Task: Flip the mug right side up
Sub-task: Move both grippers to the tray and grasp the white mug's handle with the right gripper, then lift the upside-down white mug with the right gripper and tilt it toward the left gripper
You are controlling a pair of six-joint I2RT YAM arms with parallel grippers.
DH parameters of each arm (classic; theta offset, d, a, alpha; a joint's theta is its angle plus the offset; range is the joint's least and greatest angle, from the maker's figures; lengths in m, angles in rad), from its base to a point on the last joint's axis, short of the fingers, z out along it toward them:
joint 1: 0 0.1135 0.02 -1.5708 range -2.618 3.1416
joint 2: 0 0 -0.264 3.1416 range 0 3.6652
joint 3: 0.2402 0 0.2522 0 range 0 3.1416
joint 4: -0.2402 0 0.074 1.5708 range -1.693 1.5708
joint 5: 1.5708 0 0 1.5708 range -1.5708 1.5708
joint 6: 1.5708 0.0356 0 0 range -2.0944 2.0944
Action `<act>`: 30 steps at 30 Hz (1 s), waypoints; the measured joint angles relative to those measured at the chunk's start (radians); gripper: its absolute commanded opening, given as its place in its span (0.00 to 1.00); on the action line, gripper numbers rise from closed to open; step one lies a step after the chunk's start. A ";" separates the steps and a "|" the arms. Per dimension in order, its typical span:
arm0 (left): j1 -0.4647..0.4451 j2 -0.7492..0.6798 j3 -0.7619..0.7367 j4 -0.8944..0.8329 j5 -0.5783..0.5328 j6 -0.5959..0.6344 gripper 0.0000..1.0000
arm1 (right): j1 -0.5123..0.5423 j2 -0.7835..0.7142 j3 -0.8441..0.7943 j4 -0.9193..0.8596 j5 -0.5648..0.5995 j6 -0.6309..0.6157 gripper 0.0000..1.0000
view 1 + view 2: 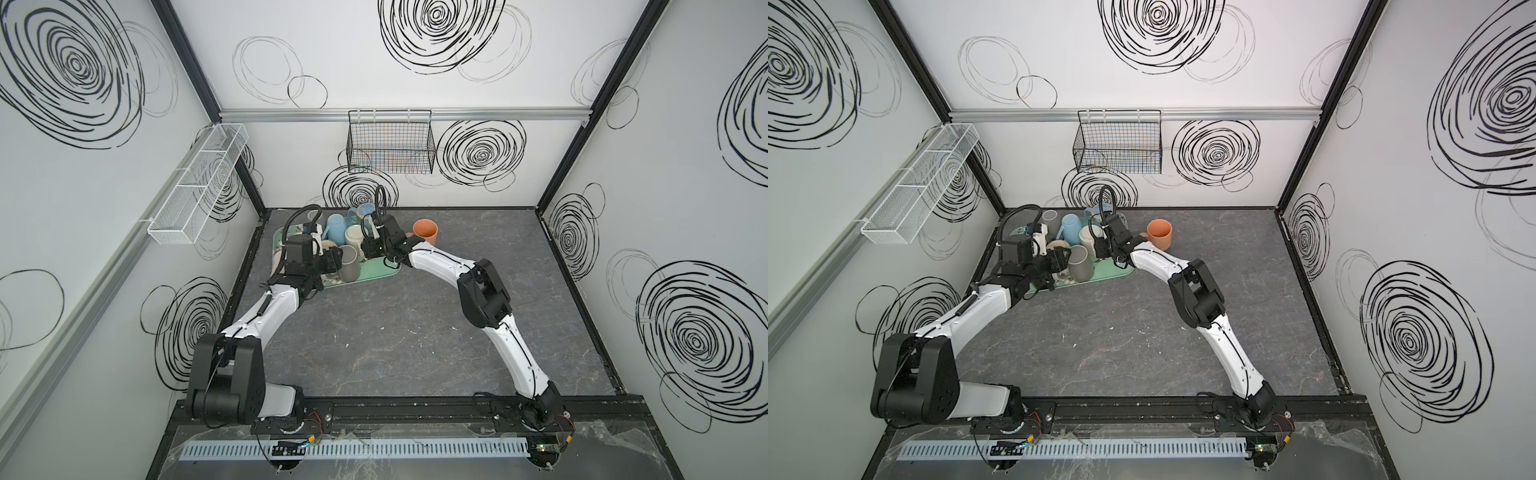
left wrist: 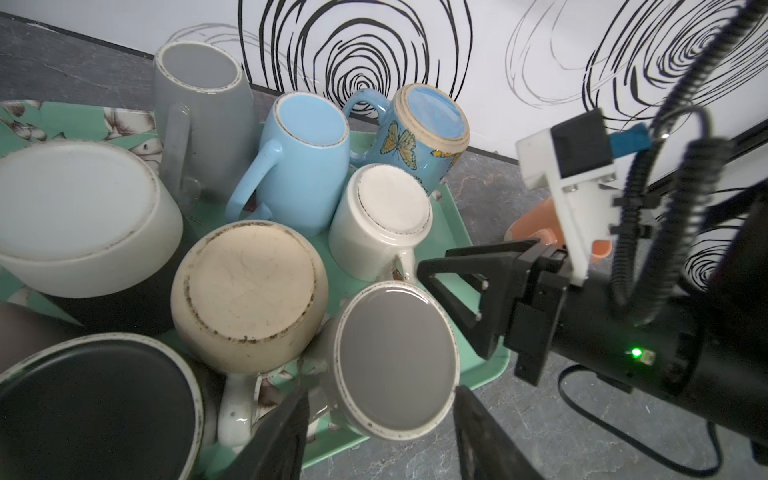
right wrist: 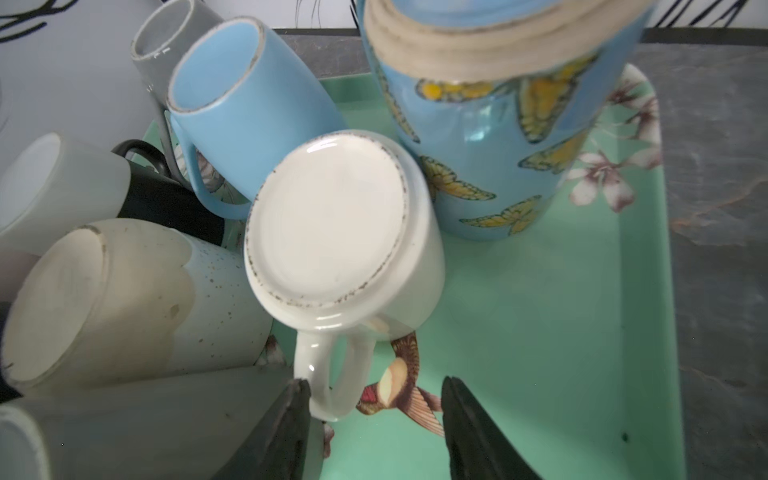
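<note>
Our left gripper [image 2: 381, 395] is open, wide enough to fit a mug, and it holds nothing. Its two fingers are still short of the grey mug [image 2: 395, 357]. That mug sits bottom up near the front edge of the tray [image 2: 486, 365]. We see a gap between the mug and one finger. Our right gripper [image 3: 374, 384] is open too and holds nothing. The handle [image 3: 332, 374] of the white mug [image 3: 328, 224] pokes in between its fingers. It is right up against one finger and well apart from the other. The white mug is bottom up on the tray, just past this gripper. The butterfly mug [image 3: 490, 145] stands close beside it, also bottom up, with yellow butterflies on its blue wall. In both top views the two grippers hang over the tray, near each other. An orange mug [image 1: 426, 232] stands open side up on the table [image 1: 415, 332], just right of the tray.
</note>
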 measured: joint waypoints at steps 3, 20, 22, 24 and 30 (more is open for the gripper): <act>-0.002 0.013 0.000 0.016 0.005 -0.006 0.58 | 0.002 0.030 0.045 -0.005 -0.006 -0.029 0.60; -0.039 0.044 0.001 0.013 -0.007 0.002 0.58 | 0.007 0.109 0.160 -0.036 0.034 -0.143 0.28; -0.047 0.043 0.002 0.009 -0.016 0.007 0.58 | 0.007 0.108 0.152 -0.031 0.044 -0.157 0.22; -0.052 0.043 0.002 0.004 -0.023 0.011 0.58 | 0.007 0.095 0.120 -0.011 0.047 -0.177 0.15; -0.058 0.022 0.002 -0.021 -0.034 0.019 0.58 | 0.013 0.016 -0.005 0.016 0.054 -0.212 0.00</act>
